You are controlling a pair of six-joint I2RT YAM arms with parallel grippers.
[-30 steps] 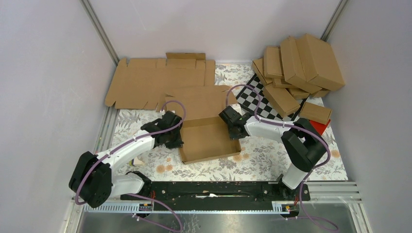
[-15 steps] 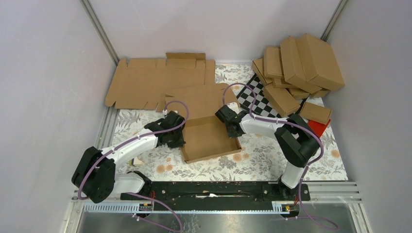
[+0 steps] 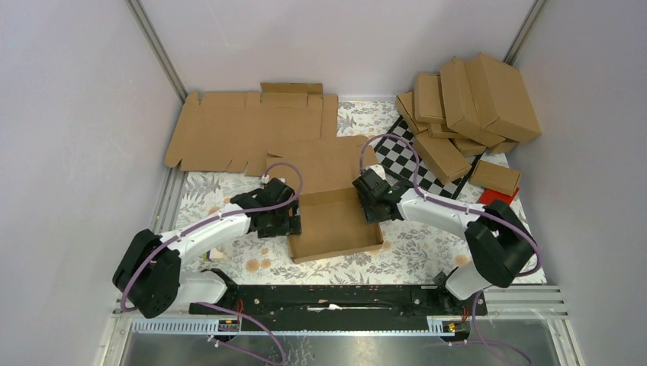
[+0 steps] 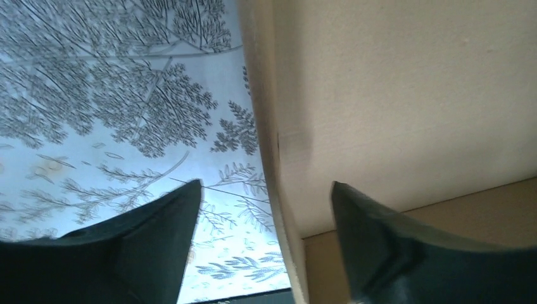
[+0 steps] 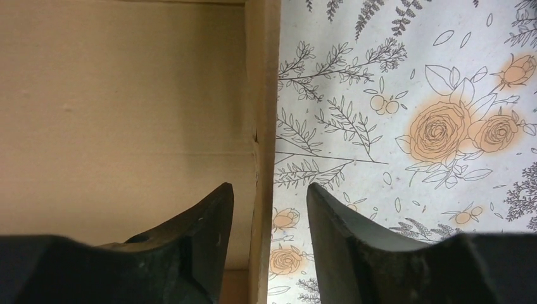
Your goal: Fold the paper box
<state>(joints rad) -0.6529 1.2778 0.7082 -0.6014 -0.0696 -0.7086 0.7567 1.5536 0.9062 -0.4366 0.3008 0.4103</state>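
The paper box is a shallow brown cardboard tray in the middle of the floral cloth, its lid flap lying flat behind it. My left gripper straddles the box's left wall, and my right gripper straddles the right wall. In the left wrist view the left gripper stands open, the wall's edge between the fingers with gaps on both sides. In the right wrist view the right gripper is open too, with the upright wall between its fingers and untouched.
A flat cardboard blank lies at the back left. Several folded boxes are piled at the back right over a checkered board, with a small red block beside them. Grey walls close in both sides.
Both grippers have gone from shut on the box's side walls to open. The box has shifted slightly right and nearer, and the right arm's elbow has swung right.
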